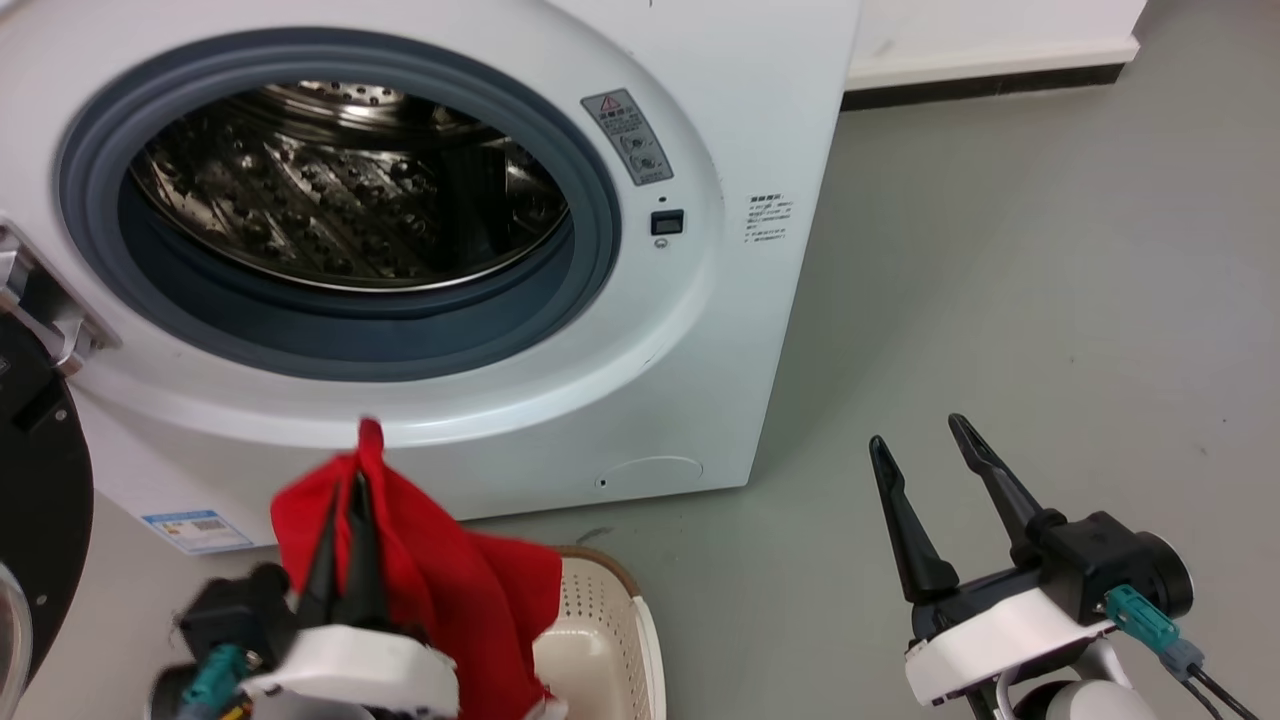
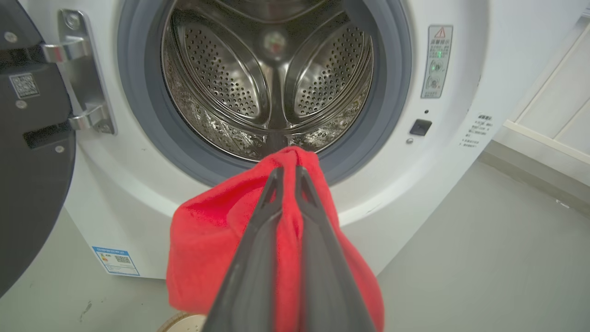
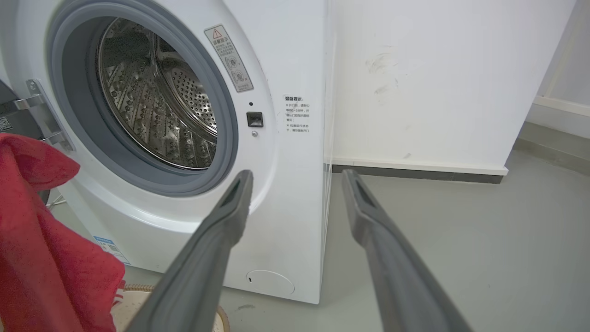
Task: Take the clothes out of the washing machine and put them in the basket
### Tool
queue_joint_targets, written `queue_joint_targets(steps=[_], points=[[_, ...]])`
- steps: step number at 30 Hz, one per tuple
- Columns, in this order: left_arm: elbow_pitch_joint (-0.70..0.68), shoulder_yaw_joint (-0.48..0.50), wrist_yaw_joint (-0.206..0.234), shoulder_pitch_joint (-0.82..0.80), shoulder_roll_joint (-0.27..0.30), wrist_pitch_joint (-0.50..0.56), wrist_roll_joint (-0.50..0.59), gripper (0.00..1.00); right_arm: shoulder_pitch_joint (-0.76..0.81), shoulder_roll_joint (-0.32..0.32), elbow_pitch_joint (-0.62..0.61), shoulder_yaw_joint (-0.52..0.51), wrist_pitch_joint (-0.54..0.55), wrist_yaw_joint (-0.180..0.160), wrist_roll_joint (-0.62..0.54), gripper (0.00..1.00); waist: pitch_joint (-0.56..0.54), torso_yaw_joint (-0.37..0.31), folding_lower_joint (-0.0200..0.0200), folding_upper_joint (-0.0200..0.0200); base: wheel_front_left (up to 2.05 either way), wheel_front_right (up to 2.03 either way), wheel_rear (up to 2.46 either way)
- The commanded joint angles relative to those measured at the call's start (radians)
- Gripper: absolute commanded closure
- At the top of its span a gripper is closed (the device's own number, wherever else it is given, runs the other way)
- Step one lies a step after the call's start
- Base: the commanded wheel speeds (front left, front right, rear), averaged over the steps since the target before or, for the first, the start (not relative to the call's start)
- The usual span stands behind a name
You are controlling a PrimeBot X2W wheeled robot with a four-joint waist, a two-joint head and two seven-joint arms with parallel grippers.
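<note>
Step in hand: the carry from machine to basket, judging by where the one held garment hangs.
Grasp: the left end effector (image 2: 289, 174) has its two long dark fingers drawn almost together, pinching a fold near the top of the small bright red fabric garment (image 2: 207, 244). The rest of the cloth drapes down both sides of the fingers.
Garment position: outside the large white front-loading washing machine (image 1: 700, 330), low in front of its panel and below the grey gasket (image 1: 590, 250).
Basket: the cream-white perforated plastic basket (image 1: 600, 640) with a brown woven-look rim stands on the grey floor (image 1: 1000, 300) just before the machine. The cloth overlaps its left part in the head view. Whether it hangs over the opening or just beside it cannot be told, as the wrist hides the hem.
Idle arm: the right end effector (image 1: 918, 435) has its fingers spread wide and holds nothing, well to the right of the basket.
Drum: the perforated steel drum (image 1: 330, 200) shows bare metal on its visible walls, and its lowest front part is hidden behind the gasket.
Door: the black-rimmed door (image 1: 30, 480) stands swung open at the left.
Next move: probably centre the cloth over the basket's opening, lower it, then part the fingers to release.
Care needed: a trailing edge could catch on the brown rim or spill onto the floor.
</note>
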Motion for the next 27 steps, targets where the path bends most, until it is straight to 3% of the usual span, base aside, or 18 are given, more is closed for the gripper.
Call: queue_joint_targets(steps=[1,5,14,27], points=[[0.043,-0.014,-0.008,0.019,-0.007,-0.008,-0.013,1.0,-0.016,0.001,-0.005,0.003,-0.001,-0.001,-0.003,0.0,0.026,0.014,0.0001,0.0,0.0,0.0,0.0],[0.222,-0.033,-0.036,0.013,-0.012,-0.053,-0.052,1.0,-0.033,0.001,-0.018,0.013,-0.005,-0.001,-0.002,0.0,0.087,0.024,0.0001,0.0,0.0,0.0,0.0],[0.67,-0.065,-0.107,-0.189,-0.021,-0.157,-0.088,1.0,-0.099,0.001,-0.028,0.02,-0.02,-0.001,-0.01,0.0,0.258,0.024,0.0001,0.0,0.0,0.0,0.0],[1.14,-0.108,-0.147,-0.547,-0.025,-0.204,-0.069,1.0,-0.202,0.001,-0.036,0.028,-0.052,-0.001,-0.001,0.0,0.502,-0.019,0.0001,0.0,0.0,0.0,0.0]])
